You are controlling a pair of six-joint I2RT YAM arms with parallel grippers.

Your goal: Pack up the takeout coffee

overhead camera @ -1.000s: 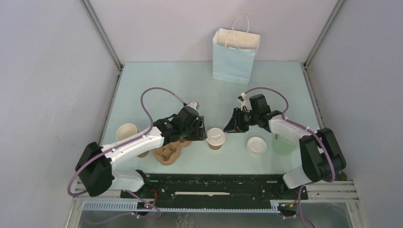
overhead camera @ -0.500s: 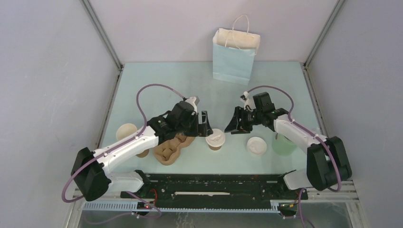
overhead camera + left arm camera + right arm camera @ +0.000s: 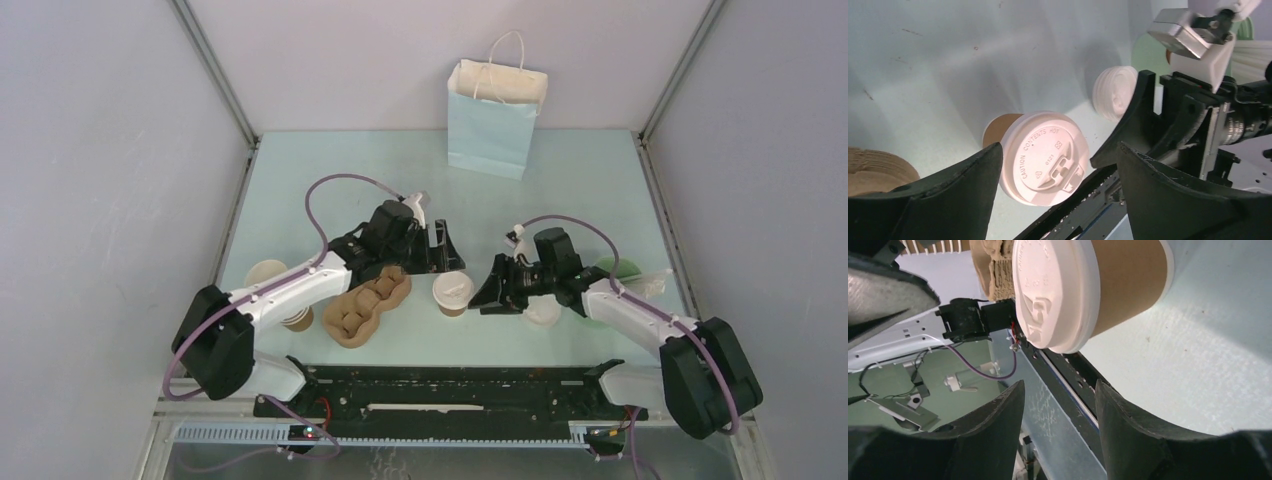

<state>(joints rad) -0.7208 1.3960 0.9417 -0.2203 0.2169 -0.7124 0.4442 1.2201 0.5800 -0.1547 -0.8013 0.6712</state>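
Observation:
The takeout coffee [image 3: 452,293], a small brown paper cup with a white lid, stands upright on the table just right of the brown pulp carrier [image 3: 368,305]. My left gripper [image 3: 445,255] hovers open just behind the cup, not touching it. In the left wrist view the lidded cup [image 3: 1043,157] shows beyond the wide-spread fingers [image 3: 948,200]. My right gripper [image 3: 485,292] is open close to the cup's right side. In the right wrist view the cup [image 3: 1128,285] lies ahead of the open gripper [image 3: 1059,387], with nothing between its fingers.
A stack of white lids [image 3: 543,312] lies under the right arm. A pale green cup [image 3: 618,268] with white sticks is at the right. A stack of brown cups [image 3: 268,280] stands left of the carrier. A light blue paper bag [image 3: 495,115] stands at the back.
Both grippers have opened wider. The left one moved back and right, from beside the cup to behind it. The right arm swung toward the near edge. The cup has stayed where it was.

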